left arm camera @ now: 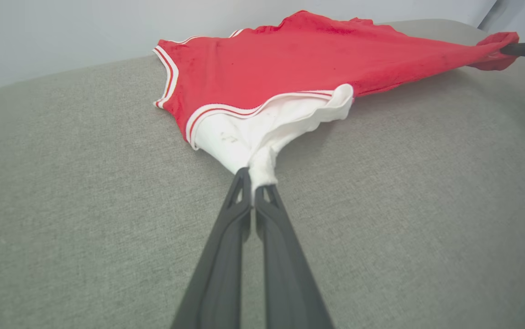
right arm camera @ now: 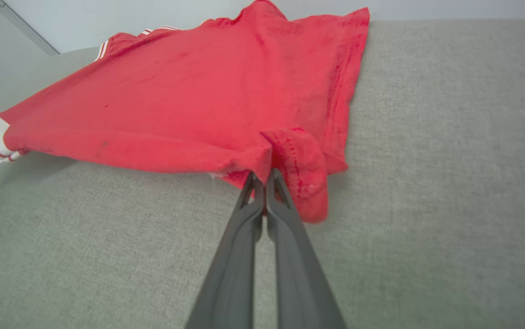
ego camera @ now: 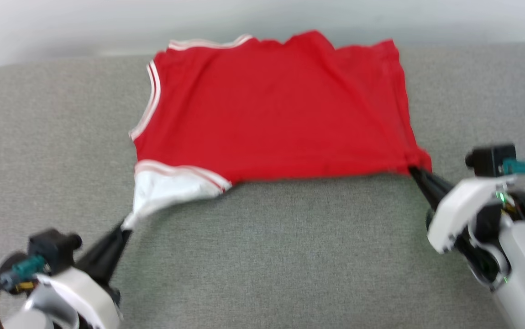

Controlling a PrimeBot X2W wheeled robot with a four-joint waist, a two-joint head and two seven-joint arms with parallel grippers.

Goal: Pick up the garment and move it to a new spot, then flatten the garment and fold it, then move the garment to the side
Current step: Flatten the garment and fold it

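Here the red shirt [ego camera: 276,109] lies spread on the grey cushion [ego camera: 290,256]. The left gripper [ego camera: 124,227] pinches its white sleeve [ego camera: 166,189] tight; the right gripper [ego camera: 412,170] pinches a red corner tight. The shirt's far edge looks blurry.

garment [ego camera: 271,109] on padded surface [ego camera: 290,256], toward far edge

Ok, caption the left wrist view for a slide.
Left gripper shut on the white sleeve of a red short-sleeved jersey shirt, stretched over grey fabric surface toward the right gripper.
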